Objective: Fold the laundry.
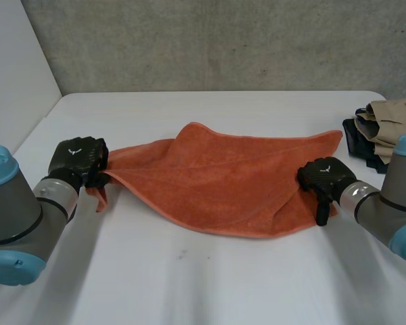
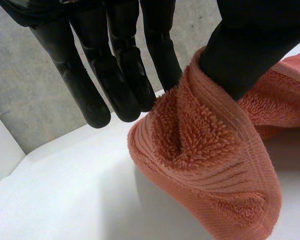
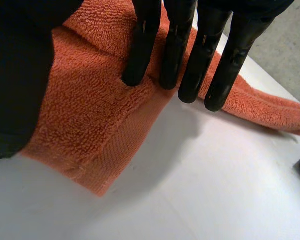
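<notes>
An orange towel (image 1: 216,183) lay across the middle of a white table (image 1: 189,284), stretched between two black robot hands. It was open and rumpled, with a soft ridge rising toward its far edge.

The left hand (image 1: 78,159) held the towel's left corner near the table's left edge. In the left wrist view, the thumb (image 2: 250,45) pressed the bunched corner against the nearest of the straight fingers (image 2: 115,75), and the rest of the corner hung down in a loop.

The right hand (image 1: 323,176) was at the towel's near right corner, toward the table's right edge. In the right wrist view, its straight fingers (image 3: 190,50) lay close together on top of the cloth with the thumb (image 3: 15,75) opposite, the corner between them not yet pinched.

A heap of khaki and dark clothes (image 1: 386,125) sat at the table's far right corner, apart from the towel.

The job looked barely begun. No fold showed in the towel, only a grip at the left end, and the heap seemed to be waiting its turn.
</notes>
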